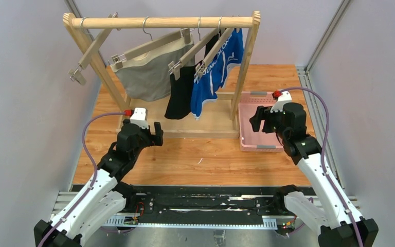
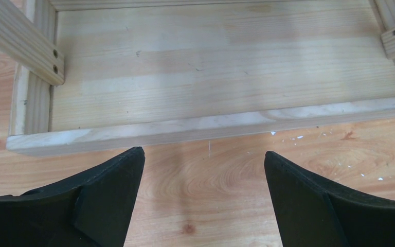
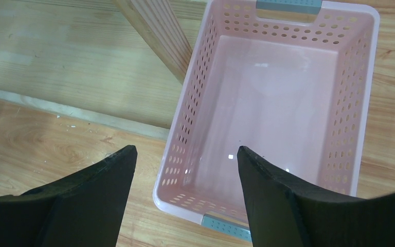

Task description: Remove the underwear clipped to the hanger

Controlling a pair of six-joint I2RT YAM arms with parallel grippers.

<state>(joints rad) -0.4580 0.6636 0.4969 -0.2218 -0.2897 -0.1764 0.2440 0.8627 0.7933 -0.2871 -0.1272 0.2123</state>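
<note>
Above and behind the arms, we look down over the whole tabletop (image 1: 195, 159). Our left wrist view sits close behind the left gripper (image 2: 203, 152), facing the rack base (image 2: 185, 131) just ahead. Our right wrist view peers past the right gripper (image 3: 186, 147) into the pink basket (image 3: 349, 103); all views share that rack base.

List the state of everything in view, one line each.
grey underwear: clipped, hanging
black underwear: clipped, hanging
blue underwear: clipped, hanging
bare hanger: tilted, nothing clipped to it
pink basket: empty
left gripper: open, holding nothing
right gripper: open, holding nothing
</note>
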